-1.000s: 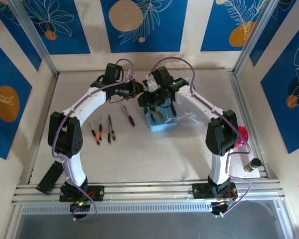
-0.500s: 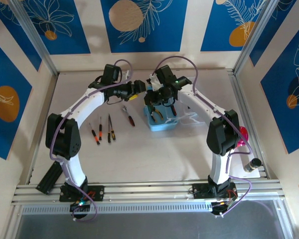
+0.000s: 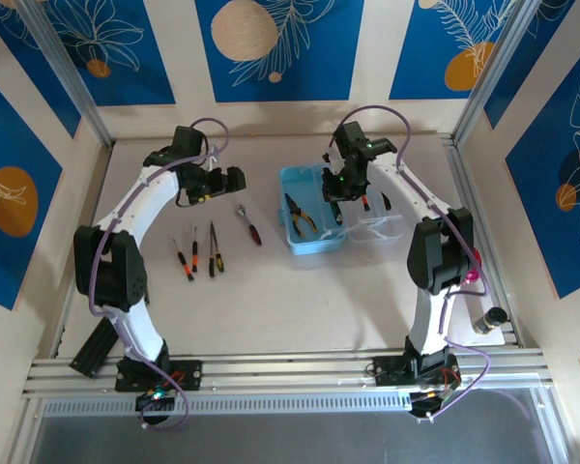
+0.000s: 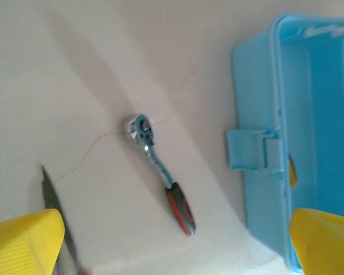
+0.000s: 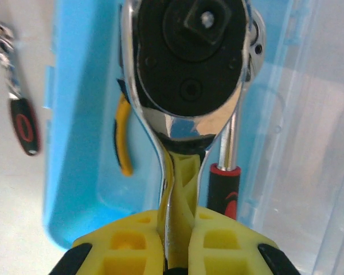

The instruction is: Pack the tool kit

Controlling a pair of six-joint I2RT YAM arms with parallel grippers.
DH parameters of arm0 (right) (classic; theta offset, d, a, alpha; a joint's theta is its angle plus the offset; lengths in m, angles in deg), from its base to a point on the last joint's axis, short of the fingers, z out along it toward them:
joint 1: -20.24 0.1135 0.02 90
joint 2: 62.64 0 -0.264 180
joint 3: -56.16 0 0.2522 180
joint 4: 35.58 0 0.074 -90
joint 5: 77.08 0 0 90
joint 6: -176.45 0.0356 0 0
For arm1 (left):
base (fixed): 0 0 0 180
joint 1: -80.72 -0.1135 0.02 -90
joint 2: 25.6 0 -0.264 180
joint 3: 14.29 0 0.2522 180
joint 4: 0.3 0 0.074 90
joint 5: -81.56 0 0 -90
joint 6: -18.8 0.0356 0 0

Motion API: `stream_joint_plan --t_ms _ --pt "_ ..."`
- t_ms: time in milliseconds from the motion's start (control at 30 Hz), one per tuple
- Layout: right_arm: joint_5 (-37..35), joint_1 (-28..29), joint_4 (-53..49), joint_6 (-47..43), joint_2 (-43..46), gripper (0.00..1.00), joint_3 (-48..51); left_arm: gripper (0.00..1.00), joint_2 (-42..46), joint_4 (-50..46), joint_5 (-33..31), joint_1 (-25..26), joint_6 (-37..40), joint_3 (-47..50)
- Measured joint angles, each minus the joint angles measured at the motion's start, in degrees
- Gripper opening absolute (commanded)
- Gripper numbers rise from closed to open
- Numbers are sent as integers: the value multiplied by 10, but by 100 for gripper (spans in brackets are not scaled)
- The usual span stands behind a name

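Note:
The light-blue case (image 3: 314, 242) lies open on the table, its clear lid (image 3: 379, 230) folded out to the right. Yellow-handled pliers (image 3: 300, 215) lie inside it, their handle (image 5: 123, 137) also in the right wrist view beside a red-and-black ratchet (image 5: 223, 186). My right gripper (image 3: 340, 188) hovers over the case, shut (image 5: 178, 240) on a large chrome ratchet wrench (image 5: 189, 63). My left gripper (image 3: 222, 182) is open (image 4: 175, 243) above a small ratchet (image 4: 160, 172) on the table left of the case (image 4: 309, 132). Four screwdrivers (image 3: 195, 253) lie farther left.
A pink round object (image 3: 469, 266) and a cylinder (image 3: 488, 321) sit at the right edge behind the right arm. A black block (image 3: 95, 346) lies near the left arm's base. Metal frame rails border the table.
The two grippers, close together over the case, have parted. The left one swung left, away from the case. The right one moved right, now holding the ratchet wrench.

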State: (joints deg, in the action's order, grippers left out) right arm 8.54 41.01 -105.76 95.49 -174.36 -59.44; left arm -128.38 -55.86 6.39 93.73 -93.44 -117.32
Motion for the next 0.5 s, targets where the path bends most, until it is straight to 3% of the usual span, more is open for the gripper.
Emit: stream_joint_plan --t_ms 500 --pt "14 -3 -145 -71 -90 0 -108 100 2 -7 -5 0 3 21"
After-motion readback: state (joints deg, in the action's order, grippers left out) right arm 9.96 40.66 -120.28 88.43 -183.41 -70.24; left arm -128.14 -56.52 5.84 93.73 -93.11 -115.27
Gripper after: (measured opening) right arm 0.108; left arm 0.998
